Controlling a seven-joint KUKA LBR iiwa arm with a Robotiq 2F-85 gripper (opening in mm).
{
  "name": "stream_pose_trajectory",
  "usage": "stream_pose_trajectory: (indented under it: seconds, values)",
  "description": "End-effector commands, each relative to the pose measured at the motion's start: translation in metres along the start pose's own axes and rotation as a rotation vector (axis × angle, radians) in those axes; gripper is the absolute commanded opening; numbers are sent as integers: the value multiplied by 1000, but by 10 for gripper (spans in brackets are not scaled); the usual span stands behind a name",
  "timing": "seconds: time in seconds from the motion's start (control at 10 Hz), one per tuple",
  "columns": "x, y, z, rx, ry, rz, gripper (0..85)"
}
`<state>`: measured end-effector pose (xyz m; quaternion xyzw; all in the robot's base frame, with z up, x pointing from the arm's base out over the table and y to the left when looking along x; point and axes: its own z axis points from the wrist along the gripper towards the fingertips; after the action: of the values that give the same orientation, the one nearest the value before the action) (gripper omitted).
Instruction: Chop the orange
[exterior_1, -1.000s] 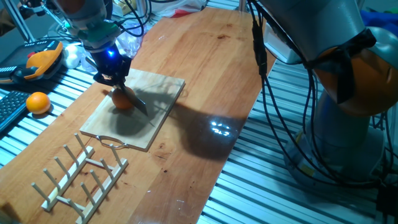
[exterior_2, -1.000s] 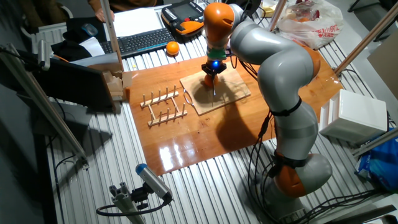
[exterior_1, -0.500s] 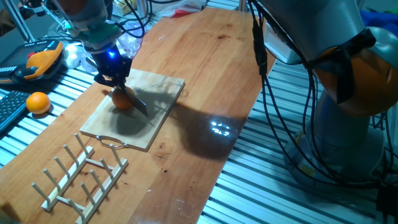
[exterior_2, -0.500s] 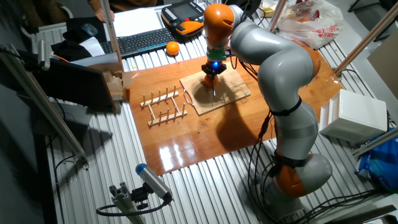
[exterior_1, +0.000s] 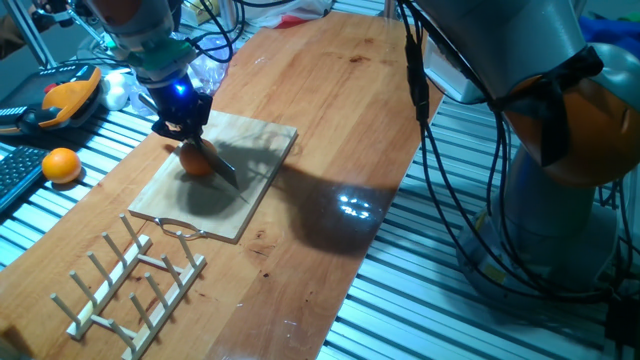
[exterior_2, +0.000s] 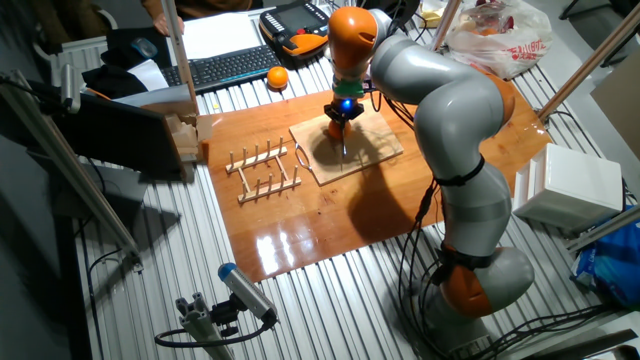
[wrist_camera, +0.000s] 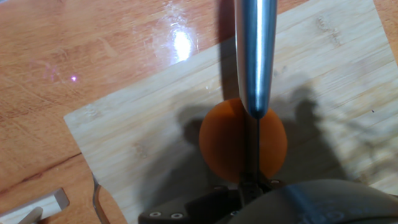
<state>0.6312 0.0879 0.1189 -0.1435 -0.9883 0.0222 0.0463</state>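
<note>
The orange (exterior_1: 196, 163) sits on the pale wooden cutting board (exterior_1: 255, 150), near its middle. My gripper (exterior_1: 184, 126) hangs right above it, shut on a metal knife (exterior_1: 221, 167) whose blade slants down across the fruit. In the hand view the knife (wrist_camera: 255, 56) runs straight over the middle of the orange (wrist_camera: 221, 140), and its thin edge lies on the skin. The orange looks whole; no cut face shows. From the other side, the gripper (exterior_2: 342, 113) covers only the top of the orange (exterior_2: 333, 129).
A second whole orange (exterior_1: 61, 165) lies off the wooden tabletop at the left, beside an orange-and-black handheld device (exterior_1: 68, 97). A wooden dish rack (exterior_1: 130, 285) stands in front of the board. A keyboard (exterior_2: 225, 66) lies beyond the table. Cables hang beside the arm's base (exterior_1: 560, 170).
</note>
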Motion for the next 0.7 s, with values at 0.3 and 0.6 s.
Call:
stream_pose_trajectory:
  seconds: [0.3,0.6]
  values:
    - [-1,1,4,-5,4,-3,0]
    - [-1,1,6,-9,7,-5,0]
